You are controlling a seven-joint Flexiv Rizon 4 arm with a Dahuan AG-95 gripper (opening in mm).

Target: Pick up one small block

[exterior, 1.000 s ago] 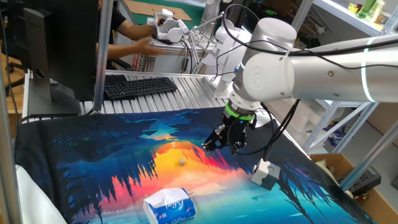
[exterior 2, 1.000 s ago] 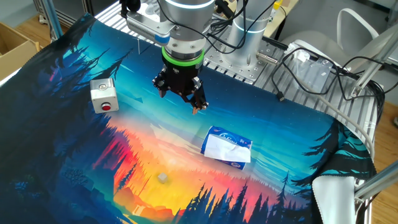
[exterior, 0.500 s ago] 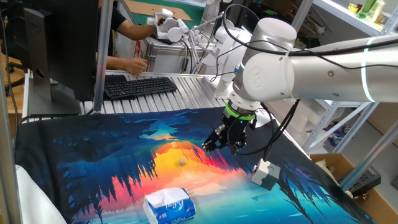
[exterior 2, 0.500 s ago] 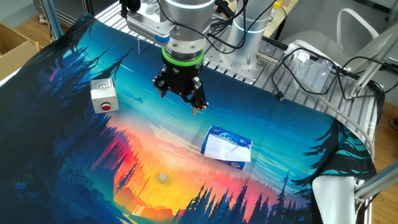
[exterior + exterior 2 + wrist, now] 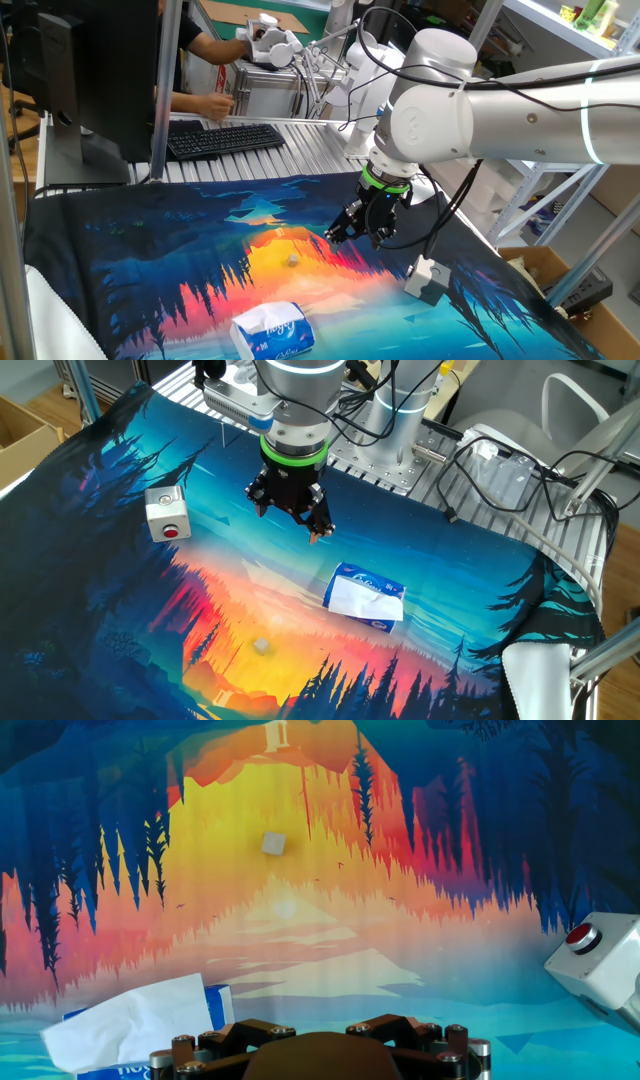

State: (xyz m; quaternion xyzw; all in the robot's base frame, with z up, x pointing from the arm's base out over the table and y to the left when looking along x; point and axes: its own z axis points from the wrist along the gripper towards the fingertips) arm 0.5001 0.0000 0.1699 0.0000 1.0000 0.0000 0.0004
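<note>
Block (image 5: 273, 843), tiny pale matte cube, rests on printed cloth (image 5: 330, 940).

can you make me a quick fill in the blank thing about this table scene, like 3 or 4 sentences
1. The small block lies on the ____ part of the printed mat.
2. The grey-and-white box has a ____ button on it.
3. The pincer hangs above the mat and holds ____.
4. In the hand view, the tissue pack lies nearer the camera than the ____ does.

Missing words: orange; red; nothing; small block
</note>
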